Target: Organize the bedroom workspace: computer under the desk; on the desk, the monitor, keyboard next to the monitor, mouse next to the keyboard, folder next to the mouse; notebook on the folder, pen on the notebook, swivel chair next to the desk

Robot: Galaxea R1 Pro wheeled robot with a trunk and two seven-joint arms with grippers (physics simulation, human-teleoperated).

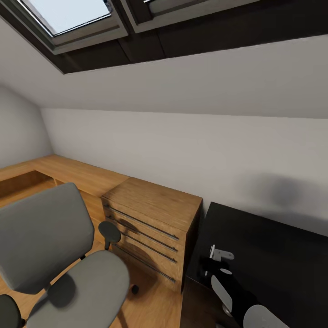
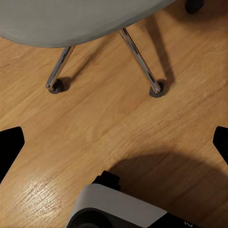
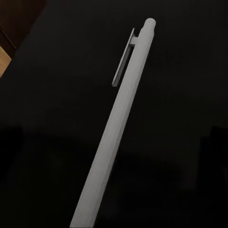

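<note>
Right wrist view: the pen (image 3: 114, 137) is running close along the right tool, over the black desk (image 3: 190, 95); whether the tool is gripping it cannot be told. Left wrist view: the swivel chair (image 2: 71, 19) is standing on the wooden floor (image 2: 104, 123); that tool's state is unclear. Farther off, a chest of drawers (image 1: 150, 228) is standing against the wall.

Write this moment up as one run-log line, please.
pen: seen close over black desk | swivel chair: on wood floor beside chest of drawers, seat bare | grippers: state unclear
</note>
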